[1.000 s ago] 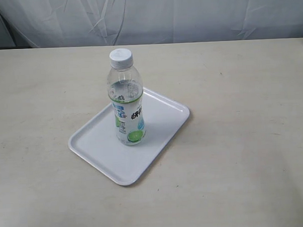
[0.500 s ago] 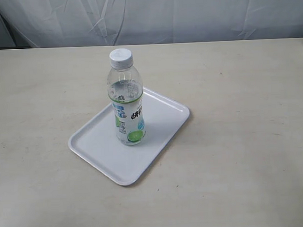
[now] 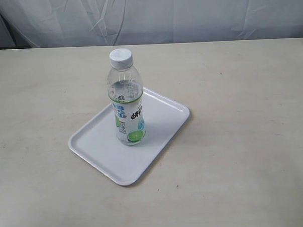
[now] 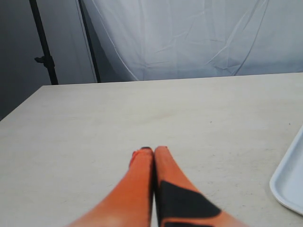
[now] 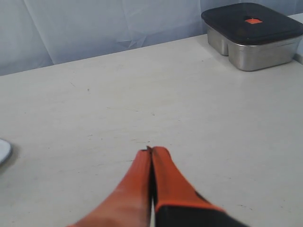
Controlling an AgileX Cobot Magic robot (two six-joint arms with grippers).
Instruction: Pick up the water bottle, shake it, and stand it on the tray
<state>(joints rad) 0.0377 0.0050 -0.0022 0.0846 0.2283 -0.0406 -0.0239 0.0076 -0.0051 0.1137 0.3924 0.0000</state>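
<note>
**benchwatcher:** Left end effector (image 4: 152, 150): the 2 orange fingers are pressed together with nothing between them. Right end effector (image 5: 151, 150) is the same, pinched together and empty. Both sit well up over bare bench (image 3: 234, 165), and neither arm shows in the exterior view, so they're parked well back.

**armnoob:** So where's the water bottle?

**benchwatcher:** The water bottle (image 3: 126, 102) stands upright near the middle of the tray (image 3: 100, 146), cap on, long axis vertical. Neither wrist camera sees it. The left one catches a rounded corner of the tray (image 4: 291, 184), the right one only a thin sliver of it (image 5: 3, 152).

**armnoob:** Which arm goes for it?

**benchwatcher:** Neither, the bottle already stands on the tray and the job is done. The right arm also has a lidded metal box (image 5: 253, 35) further out on the bench, well apart from everything.
</note>
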